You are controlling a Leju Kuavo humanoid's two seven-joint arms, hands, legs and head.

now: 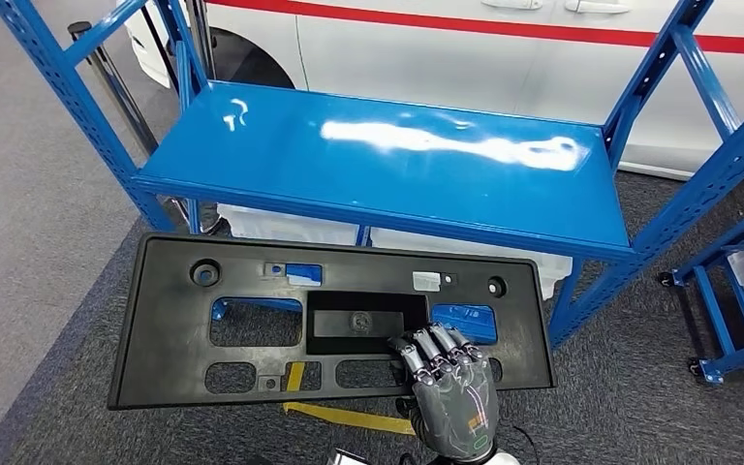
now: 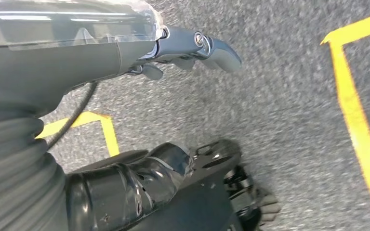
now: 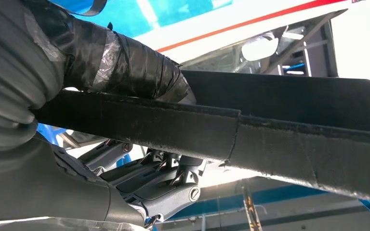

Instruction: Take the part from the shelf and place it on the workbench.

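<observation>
Below the shelf (image 1: 387, 165), right hand (image 1: 450, 392) grips the part (image 1: 174, 329) at its near edge; long axis crosswise, bulk lying leftward.

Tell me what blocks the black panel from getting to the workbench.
No workbench can be made out in these views, so the path cannot be judged. The right robot hand grips the black panel at its near edge, in front of the blue shelf. Nothing lies on the panel, and the shelf's upright stands beyond its right end.
</observation>
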